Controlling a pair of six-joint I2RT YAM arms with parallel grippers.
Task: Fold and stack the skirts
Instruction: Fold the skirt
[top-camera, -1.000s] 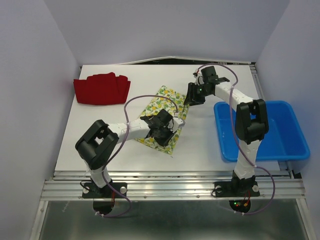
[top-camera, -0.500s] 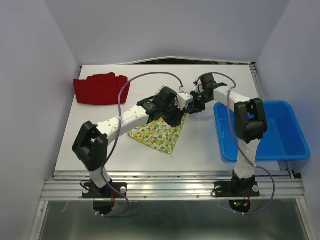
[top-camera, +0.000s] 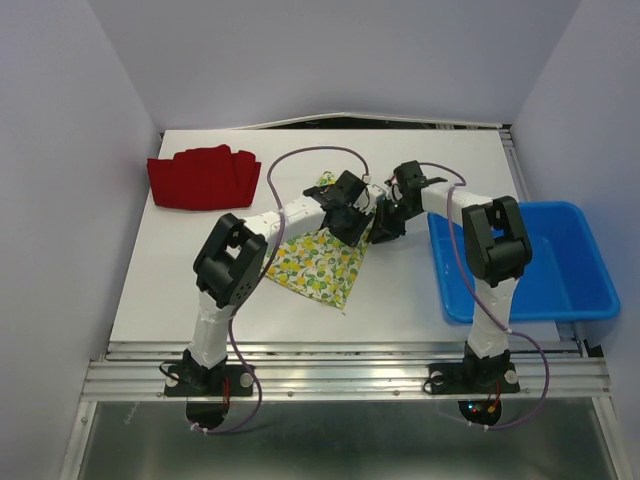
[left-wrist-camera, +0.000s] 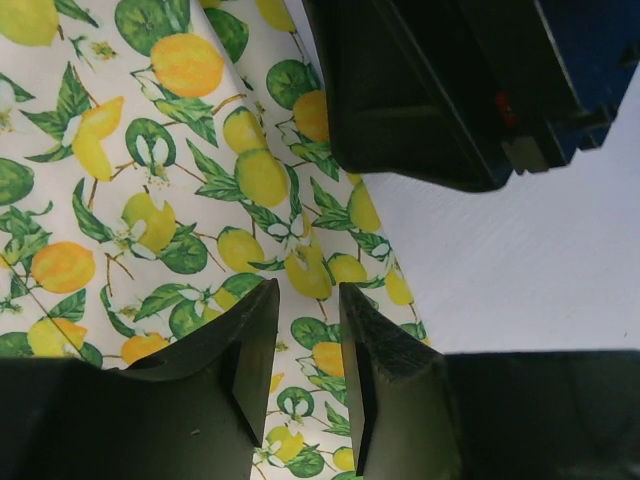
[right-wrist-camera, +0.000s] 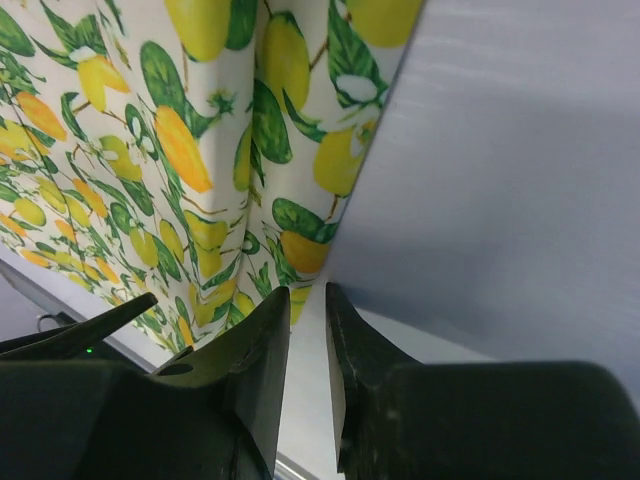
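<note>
The lemon skirt (top-camera: 315, 262) lies flat mid-table, white with yellow lemons and green leaves. The red skirt (top-camera: 203, 178) lies apart at the far left. My left gripper (top-camera: 357, 215) hangs over the lemon skirt's right edge. In the left wrist view (left-wrist-camera: 307, 290) its fingers leave only a narrow slit, with the lemon skirt (left-wrist-camera: 150, 180) lying flat beneath, not clamped. My right gripper (top-camera: 381, 229) is close beside it, just off that same edge. In the right wrist view (right-wrist-camera: 307, 292) it is shut to a slit over bare table, the lemon skirt's (right-wrist-camera: 150, 150) corner just ahead.
A blue plastic bin (top-camera: 520, 312) stands at the right edge of the white table (top-camera: 200, 270). The two grippers are very close together; the right arm's black body (left-wrist-camera: 450, 90) fills the top of the left wrist view. Walls enclose the table.
My left gripper has moved from the skirt's middle up and right to its right edge. My right gripper has moved down toward that edge. The lemon skirt has kept much the same outline.
</note>
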